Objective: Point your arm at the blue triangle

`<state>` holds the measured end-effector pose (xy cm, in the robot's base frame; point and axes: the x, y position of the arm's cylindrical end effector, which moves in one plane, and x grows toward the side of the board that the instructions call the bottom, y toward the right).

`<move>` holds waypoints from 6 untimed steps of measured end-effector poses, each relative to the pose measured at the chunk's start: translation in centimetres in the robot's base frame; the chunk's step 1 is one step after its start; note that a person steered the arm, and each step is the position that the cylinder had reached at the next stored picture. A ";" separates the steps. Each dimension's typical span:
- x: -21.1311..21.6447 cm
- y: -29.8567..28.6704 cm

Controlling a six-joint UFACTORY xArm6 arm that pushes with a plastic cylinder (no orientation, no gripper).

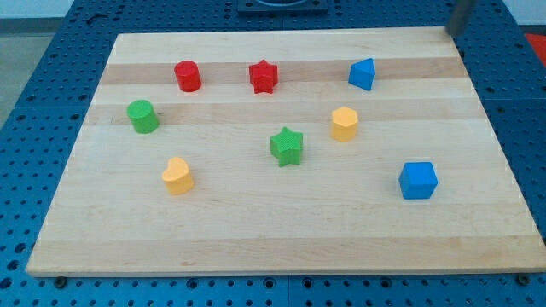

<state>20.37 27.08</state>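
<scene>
Blue triangle (363, 74) sits near the view's top right of the wooden board (281, 230), well apart from my tip (451, 32), which shows only as a blurred dark rod end at the view's top right corner, just off the board's far corner. My rod carries nothing and touches no block; between it and the triangle the wood is bare. Under the board lies a blue perforated table (34, 102). Largest of the other blocks is the blue cube (418, 180) at the view's right; then come the green star (287, 146) near the middle, the red star (264, 77) and red cylinder (188, 76) along the top, the green cylinder (142, 116) at the left, the yellow hexagonal block (344, 124) below the triangle, and the yellow heart (177, 176)
</scene>
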 end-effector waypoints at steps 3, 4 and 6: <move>6.2 -10.7; 7.4 -11.6; 8.7 -19.3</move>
